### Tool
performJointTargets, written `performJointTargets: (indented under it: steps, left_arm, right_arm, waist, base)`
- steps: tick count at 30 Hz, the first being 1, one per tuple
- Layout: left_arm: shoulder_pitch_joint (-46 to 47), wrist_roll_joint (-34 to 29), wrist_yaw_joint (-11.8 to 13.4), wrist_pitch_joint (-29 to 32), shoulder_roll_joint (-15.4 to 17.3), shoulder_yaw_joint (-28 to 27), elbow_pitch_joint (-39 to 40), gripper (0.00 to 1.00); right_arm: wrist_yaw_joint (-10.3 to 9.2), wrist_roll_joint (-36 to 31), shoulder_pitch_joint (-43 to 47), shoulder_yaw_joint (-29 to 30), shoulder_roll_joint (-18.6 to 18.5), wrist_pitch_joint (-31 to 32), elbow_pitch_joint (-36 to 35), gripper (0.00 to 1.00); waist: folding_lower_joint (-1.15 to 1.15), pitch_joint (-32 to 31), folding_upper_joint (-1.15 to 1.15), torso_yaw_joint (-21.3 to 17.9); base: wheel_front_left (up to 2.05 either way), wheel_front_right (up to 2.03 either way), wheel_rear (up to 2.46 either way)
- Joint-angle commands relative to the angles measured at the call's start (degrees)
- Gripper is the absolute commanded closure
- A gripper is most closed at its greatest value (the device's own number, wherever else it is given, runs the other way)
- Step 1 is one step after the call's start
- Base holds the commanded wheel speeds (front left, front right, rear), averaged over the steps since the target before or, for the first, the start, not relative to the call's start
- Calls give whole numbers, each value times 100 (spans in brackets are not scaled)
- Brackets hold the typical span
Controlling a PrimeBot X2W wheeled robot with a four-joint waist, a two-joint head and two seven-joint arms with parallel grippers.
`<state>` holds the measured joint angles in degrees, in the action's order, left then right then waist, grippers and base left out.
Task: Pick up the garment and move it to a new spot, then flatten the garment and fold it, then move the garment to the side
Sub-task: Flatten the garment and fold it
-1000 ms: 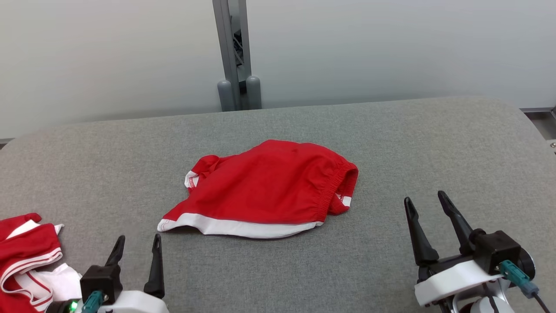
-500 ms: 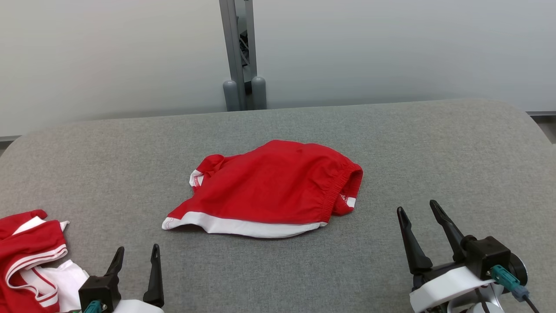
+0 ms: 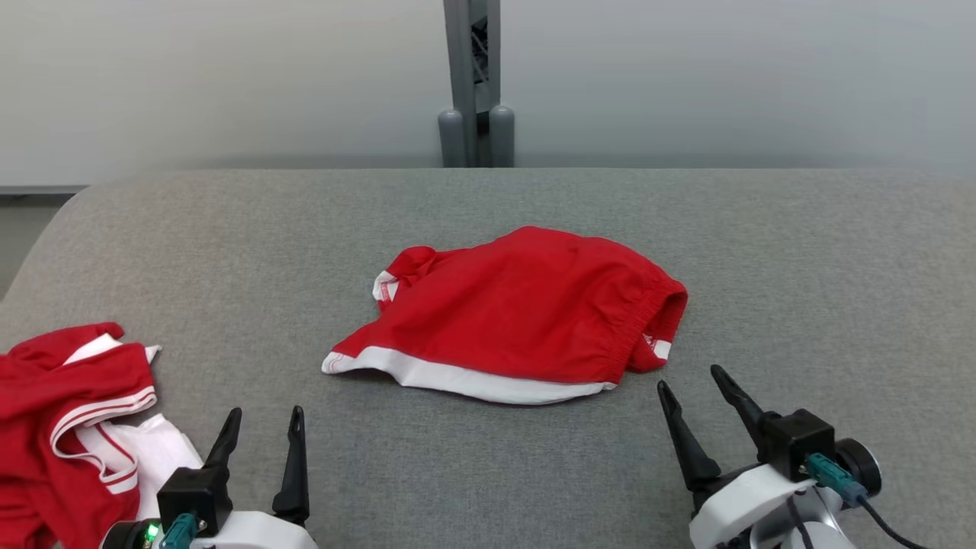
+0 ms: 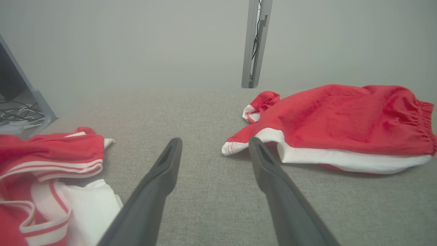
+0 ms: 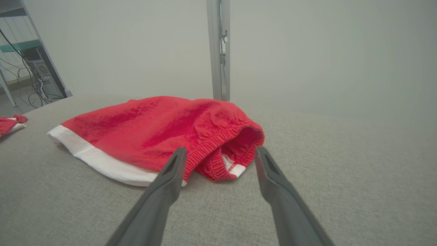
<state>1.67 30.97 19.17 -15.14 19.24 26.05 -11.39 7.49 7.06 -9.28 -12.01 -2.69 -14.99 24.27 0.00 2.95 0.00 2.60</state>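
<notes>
A pair of red shorts [image 3: 526, 313] with a white hem band lies crumpled in the middle of the grey padded table [image 3: 488, 473]; its elastic waistband faces right. The garment [image 4: 341, 119] sits to the right in the left wrist view and fills the centre-left as the garment [image 5: 160, 130] in the right wrist view. My left gripper [image 3: 263, 415] stands open at the lower left, short of the white hem. My right gripper [image 3: 692, 377] is open just below the waistband opening, apart from it. Both hold nothing.
A heap of red and white striped clothes [image 3: 69, 412] lies at the table's left edge, beside my left gripper. A grey metal post [image 3: 473, 84] stands behind the table against a pale wall. Bare grey table stretches to the right and front.
The head camera has turned, shifting the whole scene rightward. My right gripper now sits closer to the shorts' waistband. The shorts lie as before.
</notes>
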Motion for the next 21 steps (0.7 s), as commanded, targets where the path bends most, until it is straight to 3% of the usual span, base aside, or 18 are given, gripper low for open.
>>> performJointTargets:
  steps: [1, 9, 21]
  left_arm:
    - [105, -54, -51, -2, -2, -5, 22, 0]
    - [181, -129, -140, -3, -92, 11, -24, 0]
    - [166, -186, -154, -3, -115, 57, -68, 0]
  right_arm:
    - [1, -12, -123, -102, -39, -28, 211, 0]
    - [1, 56, -546, -236, -39, -28, 1112, 0]
    - [1, 11, -935, -223, -40, -28, 1877, 0]
  waist:
    - [0, 131, 0, 201]
    - [0, 270, 0, 606]
    - [0, 376, 0, 903]
  base:
    - [0, 0, 0]
    - [0, 0, 0]
    - [0, 0, 0]
